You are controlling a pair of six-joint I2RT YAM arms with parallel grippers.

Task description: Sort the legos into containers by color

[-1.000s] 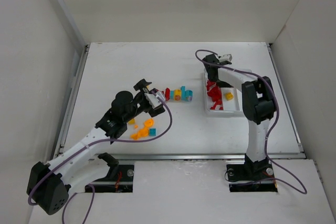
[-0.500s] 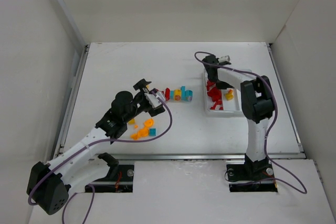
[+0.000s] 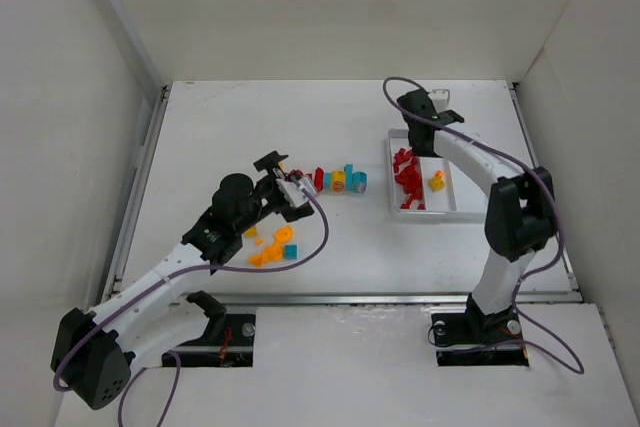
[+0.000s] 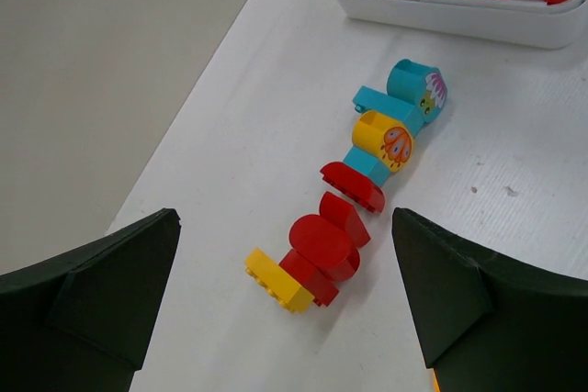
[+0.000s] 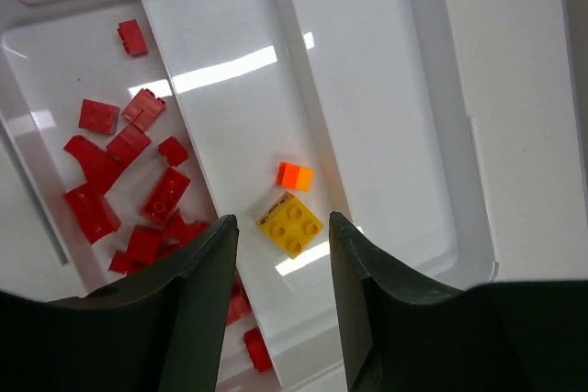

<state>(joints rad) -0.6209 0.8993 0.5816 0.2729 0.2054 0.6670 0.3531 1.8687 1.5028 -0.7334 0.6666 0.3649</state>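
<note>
Since the earlier frame my right arm (image 3: 470, 157) has risen a little, its fingers still over the tray (image 3: 425, 215). My left arm (image 3: 170, 267) has not shifted.

Worktop (image 3: 200, 147): carries every item below.

Right arm: right fingers (image 5: 197, 300) stand partly apart with nothing between them, high over the middle compartment.

Left arm: left fingers (image 4: 101, 282) are spread wide and empty, hovering high over the row's left end.

Tray: three compartments side by side. The one nearest the worktop's centre holds the red bricks (image 5: 129, 181). The middle one holds a yellow brick (image 5: 292, 224) and a smaller orange brick (image 5: 294, 174). I can see nothing in the third.

Row: red, yellow and cyan pieces joined, reaching from under the left fingers towards the tray and apart from both.

Orange pile (image 3: 268, 252): loose on the worktop beside the left arm, with a cyan brick (image 3: 290, 250) next to it.

Progress, as I judge it: red is largely sorted, though red pieces remain in the row. Yellow and orange are barely begun. No cyan is in the tray yet. The row and the pile are left.
</note>
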